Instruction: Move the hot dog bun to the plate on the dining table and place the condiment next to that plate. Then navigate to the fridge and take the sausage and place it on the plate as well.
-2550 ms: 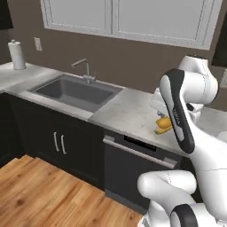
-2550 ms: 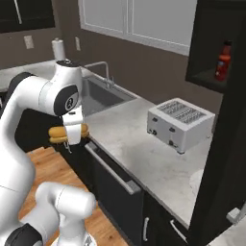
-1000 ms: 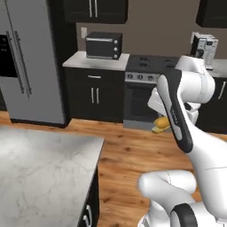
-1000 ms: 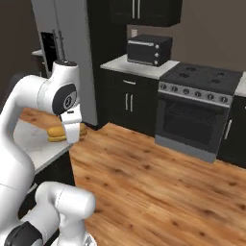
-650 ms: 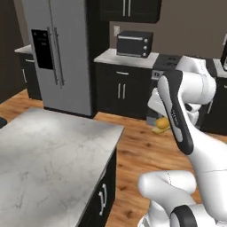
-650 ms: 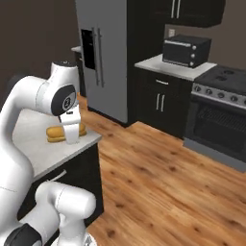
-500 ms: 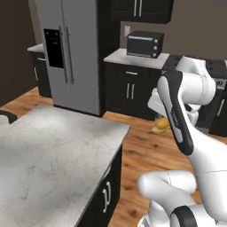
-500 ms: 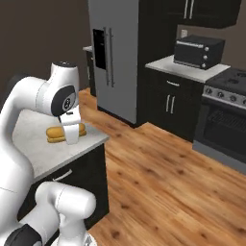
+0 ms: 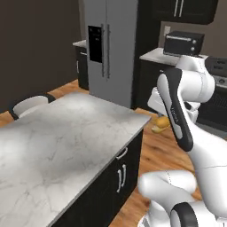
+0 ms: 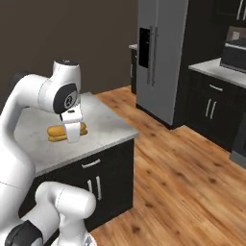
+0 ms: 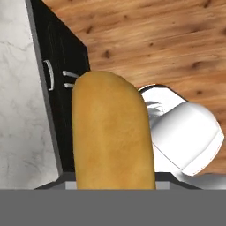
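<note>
While the bun (image 10: pixel 66 131) hangs in the gripper (image 10: pixel 73 132), clamped between the fingers near its middle, the whole scene around it has swung: 2.5 s ago both base views faced the sink counter, and now they face a marble table (image 9: pixel 66 146) with the fridge (image 9: pixel 107 48) beyond. That shift is the base driving, not the bun moving; it sits in the same spot against the arm. The carry leg thus looks nearly over, though no plate can be made out on the table. In the right base view the bun's long axis lies roughly level, running left to right across the fingers. In the hand view it (image 11: pixel 112 137) runs lengthwise away from the camera, above the table's edge and wood floor (image 11: pixel 167 39).
</note>
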